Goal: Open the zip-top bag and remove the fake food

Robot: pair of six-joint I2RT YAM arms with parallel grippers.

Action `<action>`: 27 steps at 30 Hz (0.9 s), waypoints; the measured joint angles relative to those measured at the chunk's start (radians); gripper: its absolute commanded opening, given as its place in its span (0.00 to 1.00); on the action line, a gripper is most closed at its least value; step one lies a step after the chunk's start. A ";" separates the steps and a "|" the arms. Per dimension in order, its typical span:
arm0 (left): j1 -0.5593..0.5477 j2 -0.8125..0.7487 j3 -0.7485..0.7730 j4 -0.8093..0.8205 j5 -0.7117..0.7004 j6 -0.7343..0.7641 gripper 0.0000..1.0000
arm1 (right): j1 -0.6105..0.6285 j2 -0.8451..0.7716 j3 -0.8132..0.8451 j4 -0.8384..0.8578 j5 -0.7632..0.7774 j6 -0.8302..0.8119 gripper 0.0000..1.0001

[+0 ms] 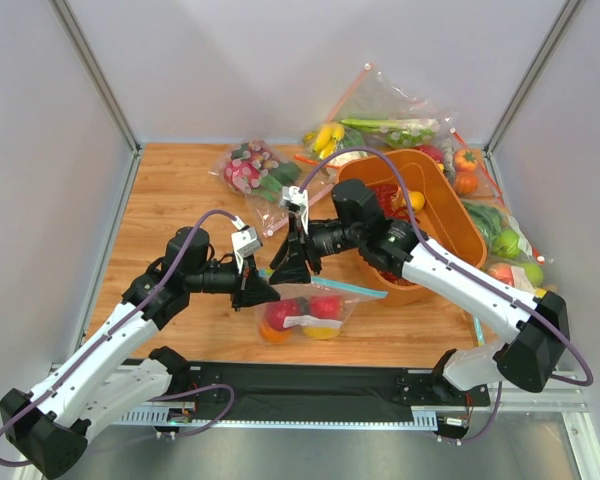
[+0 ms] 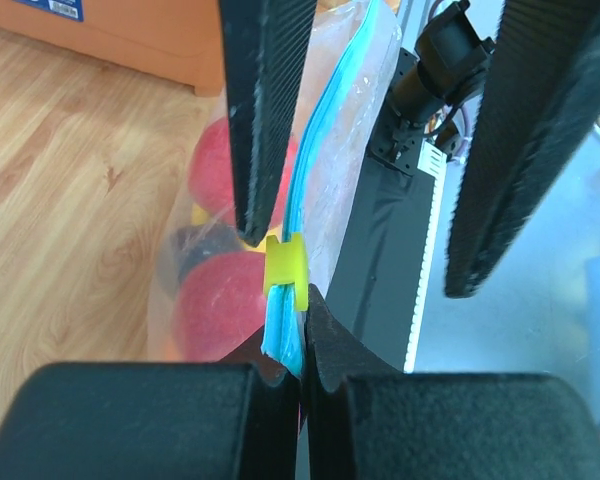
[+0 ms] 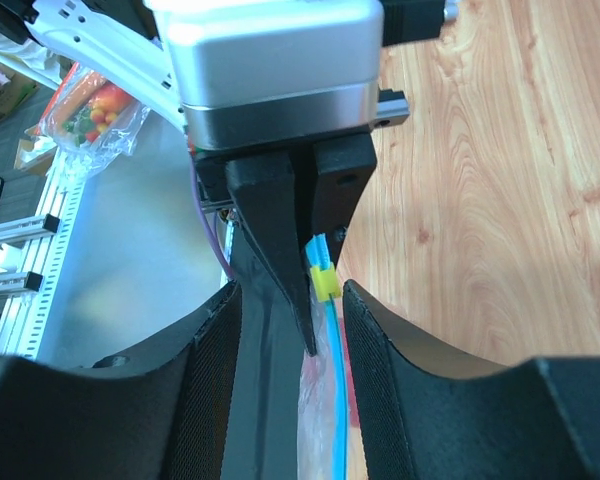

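The zip-top bag point(image 1: 305, 312) lies near the front edge, its teal zip strip point(image 1: 350, 288) running right. Inside it the fake food shows as red fruits point(image 1: 325, 305), an orange one point(image 1: 273, 333) and a yellow one point(image 1: 320, 330). My left gripper point(image 1: 265, 292) is shut on the left end of the strip point(image 2: 283, 345), just below the yellow slider point(image 2: 285, 265). My right gripper point(image 3: 292, 292) stands open, one finger on each side of the strip and slider point(image 3: 325, 283), touching neither. In the left wrist view the red fruits point(image 2: 215, 310) show through the plastic.
An orange tub point(image 1: 450, 215) stands at the right behind the bag. Other filled clear bags lie at the back point(image 1: 255, 170), point(image 1: 380, 125) and along the right wall point(image 1: 500, 240). A black rail point(image 1: 310, 385) runs along the near edge.
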 measured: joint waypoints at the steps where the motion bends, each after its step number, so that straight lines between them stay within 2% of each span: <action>1: 0.000 0.000 0.000 0.000 0.000 0.000 0.00 | 0.000 0.005 0.000 -0.005 0.000 -0.002 0.47; 8: 0.000 0.000 0.000 0.000 0.005 0.001 0.00 | 0.002 0.028 0.000 -0.015 0.001 -0.003 0.46; 12: 0.000 0.000 0.000 0.000 0.007 0.000 0.00 | 0.003 0.031 0.004 -0.016 0.000 -0.005 0.37; 15: 0.000 0.000 0.000 0.000 0.007 0.000 0.00 | 0.005 0.036 0.010 -0.016 0.000 -0.008 0.33; 22: 0.000 0.000 0.000 0.000 0.007 0.000 0.00 | 0.005 0.048 0.013 -0.016 0.000 -0.010 0.28; 27: 0.000 0.000 0.000 0.000 0.007 0.000 0.00 | 0.006 0.048 0.013 -0.013 0.000 -0.010 0.28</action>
